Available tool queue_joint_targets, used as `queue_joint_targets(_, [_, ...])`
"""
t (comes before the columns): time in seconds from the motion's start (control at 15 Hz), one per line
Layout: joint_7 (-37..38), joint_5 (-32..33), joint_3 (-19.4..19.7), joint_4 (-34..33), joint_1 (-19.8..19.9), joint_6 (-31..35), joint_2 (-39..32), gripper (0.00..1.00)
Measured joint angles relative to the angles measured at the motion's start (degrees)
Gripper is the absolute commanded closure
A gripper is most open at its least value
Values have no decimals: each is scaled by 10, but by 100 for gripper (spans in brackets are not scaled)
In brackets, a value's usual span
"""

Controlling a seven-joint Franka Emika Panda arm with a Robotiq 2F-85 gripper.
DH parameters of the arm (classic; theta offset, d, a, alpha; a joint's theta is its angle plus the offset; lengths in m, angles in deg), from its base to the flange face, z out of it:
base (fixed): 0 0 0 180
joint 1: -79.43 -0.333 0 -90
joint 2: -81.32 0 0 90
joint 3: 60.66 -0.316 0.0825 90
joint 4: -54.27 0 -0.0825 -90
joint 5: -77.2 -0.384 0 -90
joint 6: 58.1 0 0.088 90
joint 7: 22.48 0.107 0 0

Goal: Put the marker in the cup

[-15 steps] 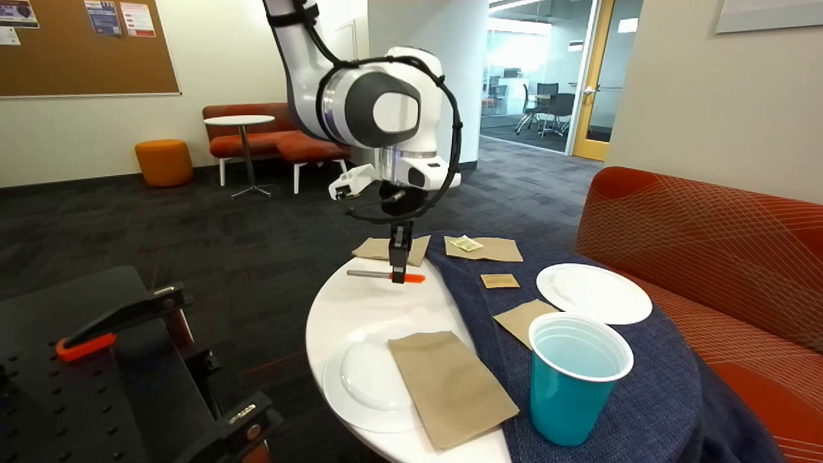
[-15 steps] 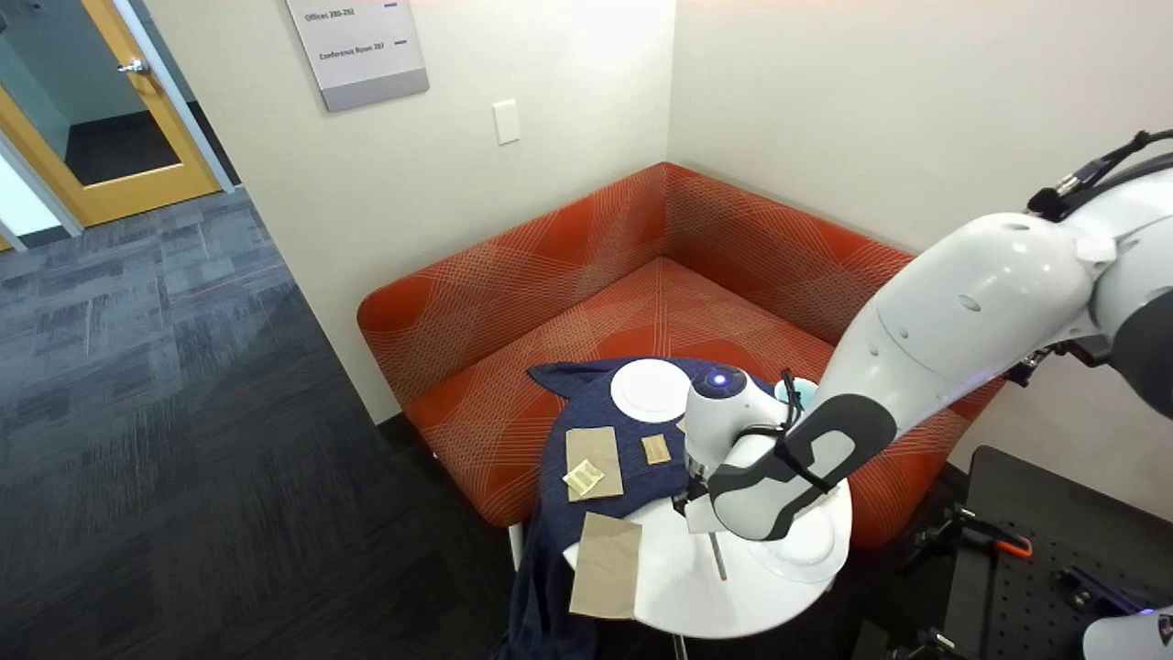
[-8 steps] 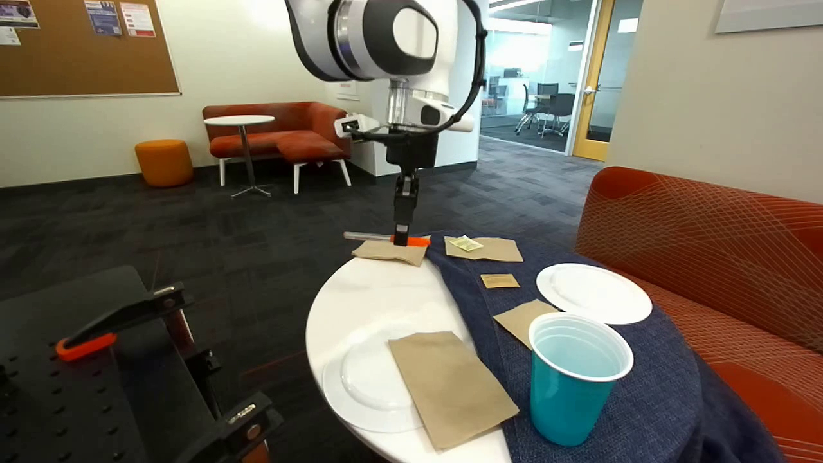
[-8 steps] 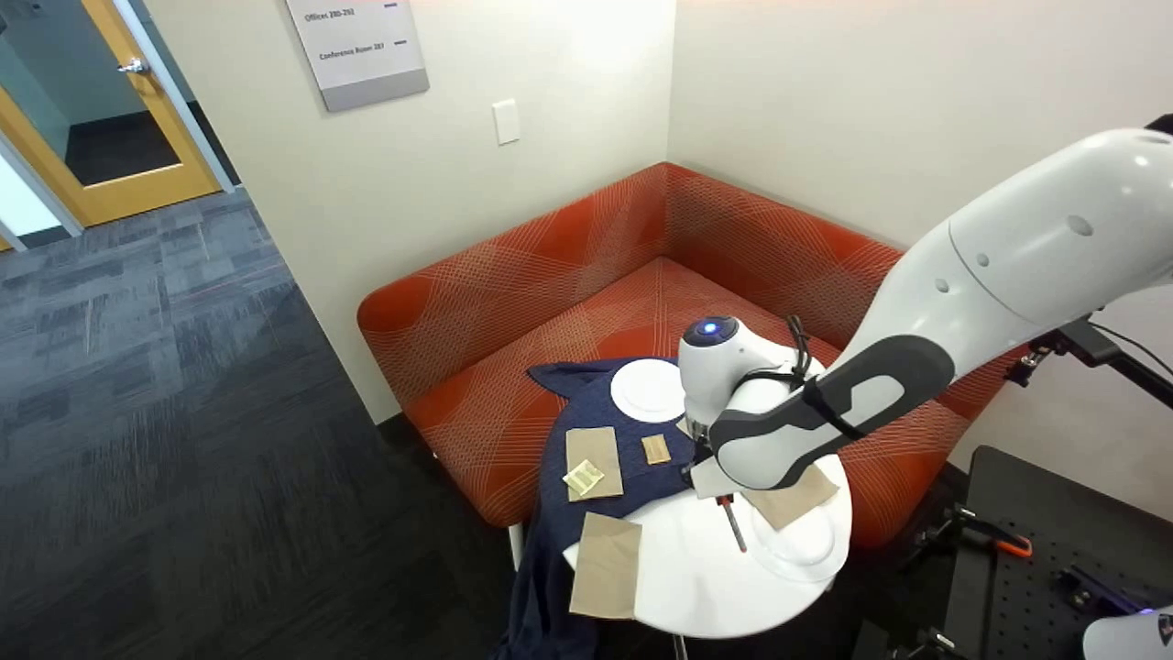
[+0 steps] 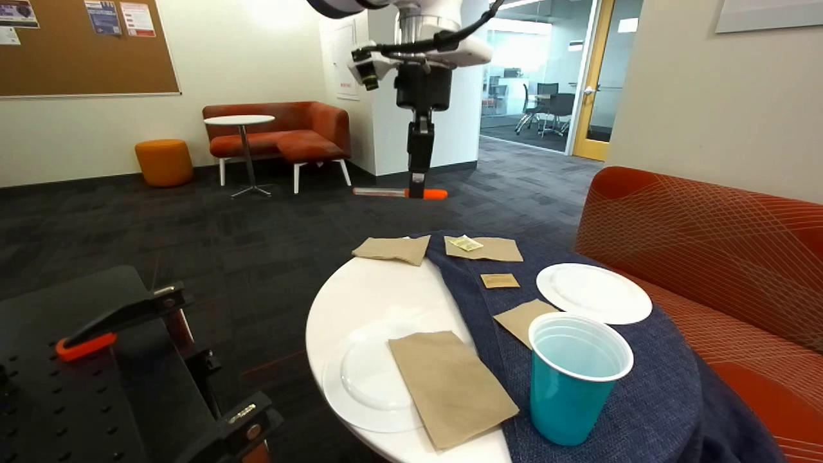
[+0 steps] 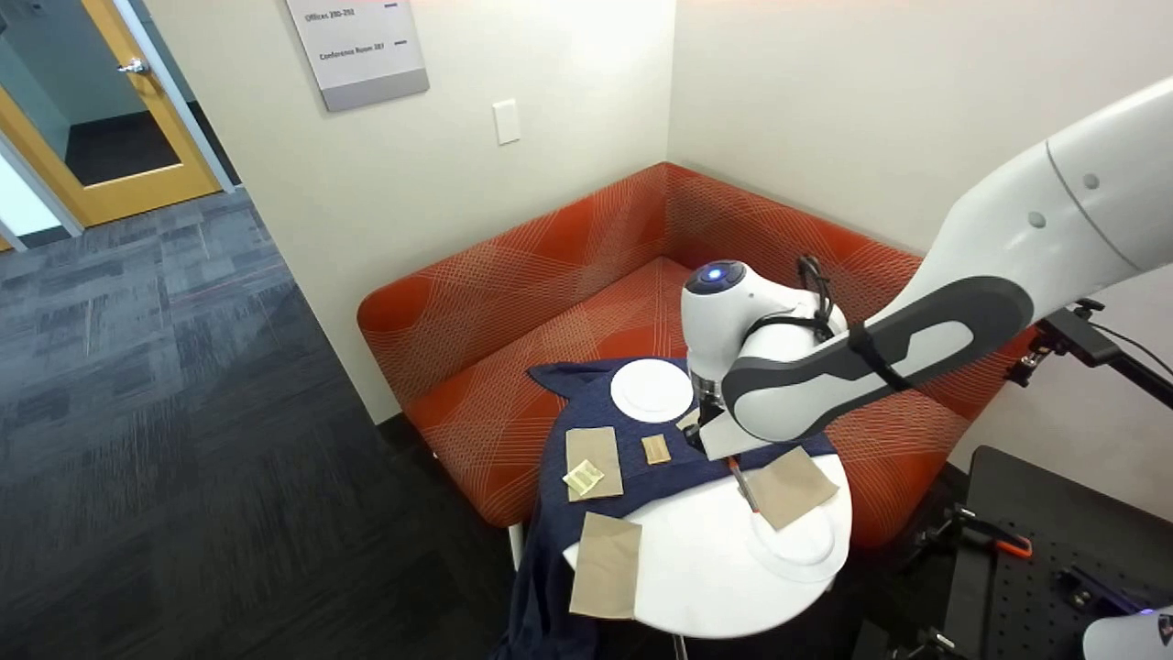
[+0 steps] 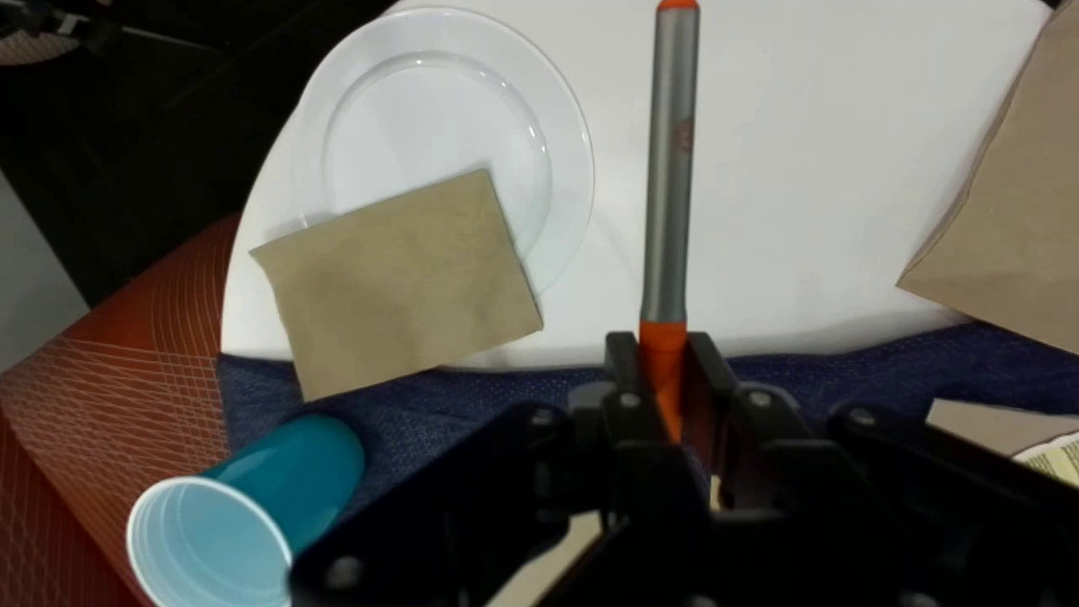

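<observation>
The marker (image 5: pixel 382 192) has a grey body and orange ends. It lies level in my gripper (image 5: pixel 416 193), high above the table. In the wrist view the marker (image 7: pixel 670 169) is pinched at its orange end between both fingertips (image 7: pixel 663 358), with its grey body pointing to the top. It also shows below the arm in an exterior view (image 6: pixel 744 486). The teal cup (image 5: pixel 569 399) stands upright on the blue cloth, apart from the gripper. In the wrist view the cup (image 7: pixel 295 480) is at the lower left, its white rim facing the camera. The arm hides it in an exterior view.
A white plate (image 5: pixel 350 402) partly under a brown napkin (image 5: pixel 453 389) lies beside the cup. Another white plate (image 5: pixel 627 307) and several napkins and packets lie on the blue cloth (image 5: pixel 656 386). A red sofa (image 5: pixel 701 257) borders the table. A black cart (image 5: pixel 58 411) holds an orange-handled tool (image 5: pixel 87 347).
My gripper has risen well above the table with the marker held in it, shifting slightly right in an exterior view. The cup, plates and napkins have not moved.
</observation>
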Motion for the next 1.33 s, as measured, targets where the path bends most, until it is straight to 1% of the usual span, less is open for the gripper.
queue_joint_targets(0.2, [-3,14,-1,0,7,-22,29,96])
queue_joint_targets(0.47, [-33,26,-4,1,20,-56,65,96])
queue_joint_targets(0.53, [-45,30,-6,1,23,-66,73,84])
queue_joint_targets(0.67, [-75,31,-9,2,31,-82,84,84])
queue_joint_targets(0.87, [-86,31,-10,4,33,-85,89,84])
queue_joint_targets(0.93, [-86,31,-10,5,33,-85,89,96])
queue_joint_targets(1.07, [-86,31,-11,5,34,-85,89,96])
queue_joint_targets(1.13, [-75,32,-11,5,34,-81,88,96])
queue_joint_targets(1.33, [2,48,-10,5,35,-41,84,96])
